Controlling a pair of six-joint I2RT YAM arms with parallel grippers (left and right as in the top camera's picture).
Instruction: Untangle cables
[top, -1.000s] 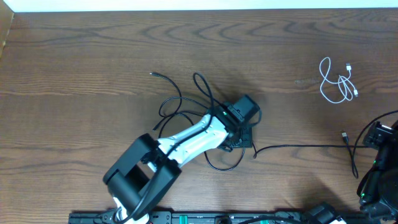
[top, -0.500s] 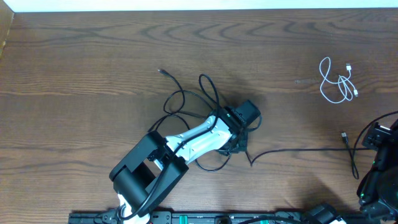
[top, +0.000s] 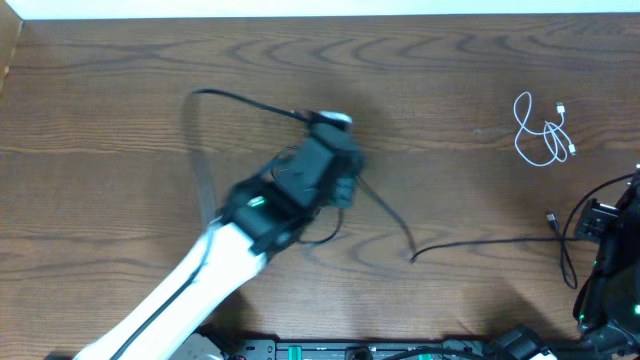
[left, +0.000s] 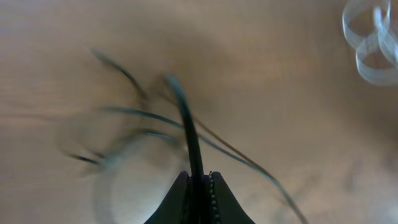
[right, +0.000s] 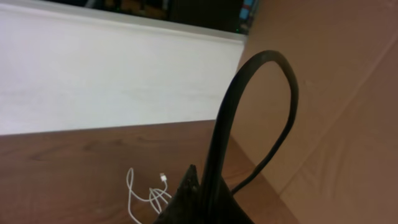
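Note:
My left gripper is lifted over the table's middle, blurred, with its jaws shut on a black cable. Loops of the black tangle trail beneath it. One black strand arcs out to the left, and another runs along the table toward the right arm. A short white cable lies coiled at the far right. My right gripper is shut with a black cable loop rising from between its fingers.
The right arm sits at the table's right edge, with a loose black plug end beside it. The white wall strip borders the far edge. The left arm's white link crosses the front left of the table.
My left gripper has shut on a black cable and swung up and to the left, pulling the tangle with it and stretching one strand. The right arm and white cable stayed put.

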